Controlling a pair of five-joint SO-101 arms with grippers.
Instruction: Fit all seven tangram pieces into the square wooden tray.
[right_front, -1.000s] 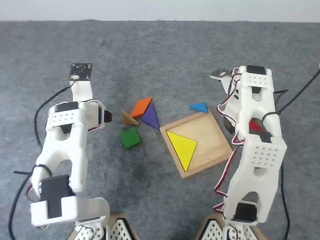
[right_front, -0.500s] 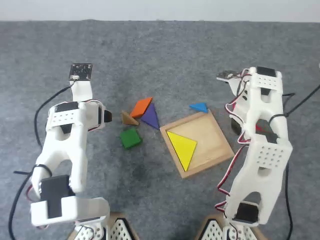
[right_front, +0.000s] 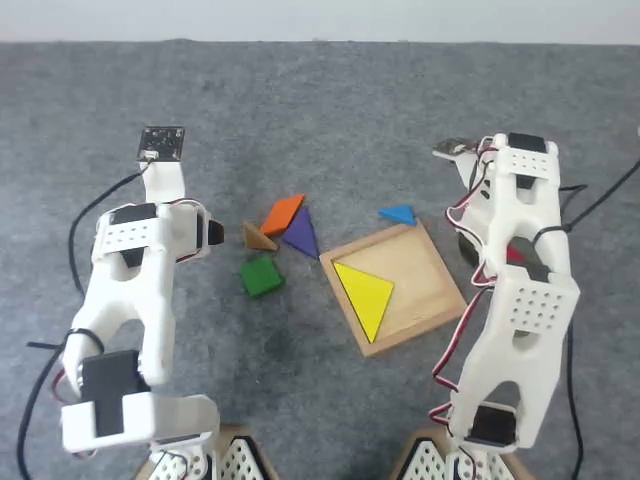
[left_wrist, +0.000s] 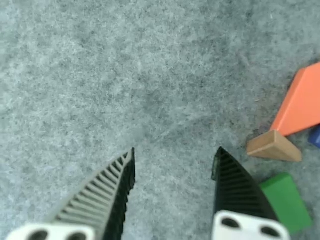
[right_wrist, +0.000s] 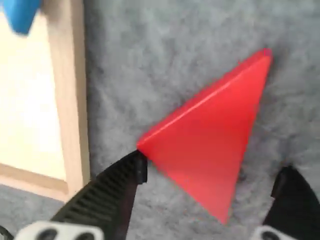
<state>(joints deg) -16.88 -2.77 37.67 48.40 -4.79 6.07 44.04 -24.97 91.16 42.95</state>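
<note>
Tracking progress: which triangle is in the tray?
The yellow triangle, inside the tray; the red triangle, blue triangle, purple triangle and tan triangle lie outside it.

Red triangle (right_front: 511, 254) mostly hidden behind right arm (right_front: 525, 310); blue triangle (right_wrist: 19, 12) fully visible.

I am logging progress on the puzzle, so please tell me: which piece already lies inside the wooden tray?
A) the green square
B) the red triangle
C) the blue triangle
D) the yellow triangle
D: the yellow triangle lies flat inside the wooden tray, while the green square, blue triangle and red triangle rest on the grey mat outside it.
</note>
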